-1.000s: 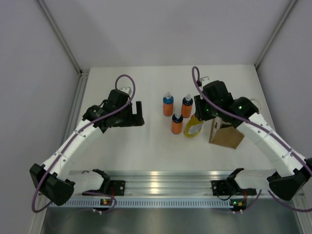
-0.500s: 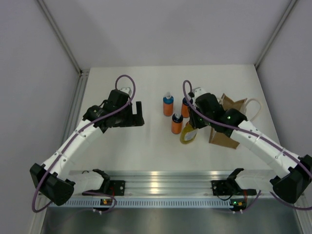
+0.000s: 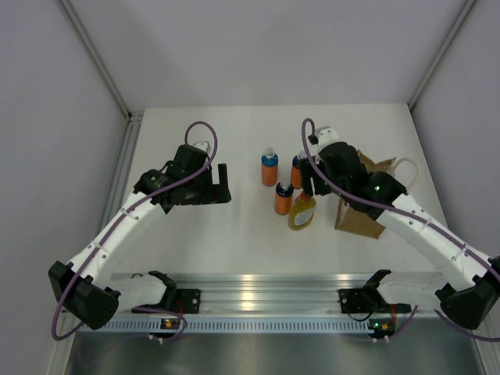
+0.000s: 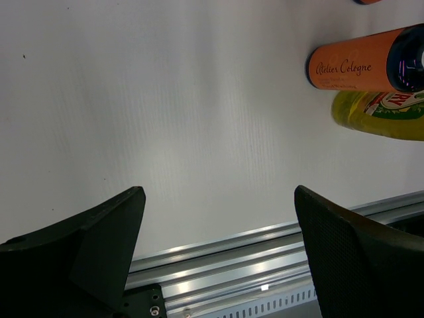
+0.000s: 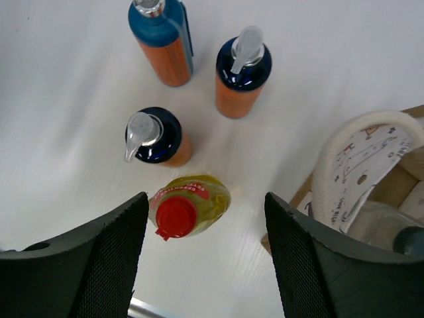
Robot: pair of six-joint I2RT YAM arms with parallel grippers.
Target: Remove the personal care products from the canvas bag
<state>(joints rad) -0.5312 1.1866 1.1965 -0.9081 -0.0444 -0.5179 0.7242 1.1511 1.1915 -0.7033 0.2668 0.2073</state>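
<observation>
Now my right tool (image 5: 207,202) has let go, spread wide above the yellow bottle (image 5: 191,207) standing on the surface (image 5: 73,93) just below; the canvas bag (image 3: 362,219) beside it probably holds one more.

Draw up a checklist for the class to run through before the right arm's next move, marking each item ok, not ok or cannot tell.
1. Right claw open, with gaps on both sides of the yellow bottle: ok.
2. Yellow bottle standing upright: ok.
3. Three orange bottles upright, apart from the claw: ok.
4. Canvas bag emptied: not ok, a dark-topped item shows inside.
5. Bag mouth free to enter: cannot tell, a cream handle loops over it.
6. Left claw open, empty and away from the bottles: ok.
</observation>
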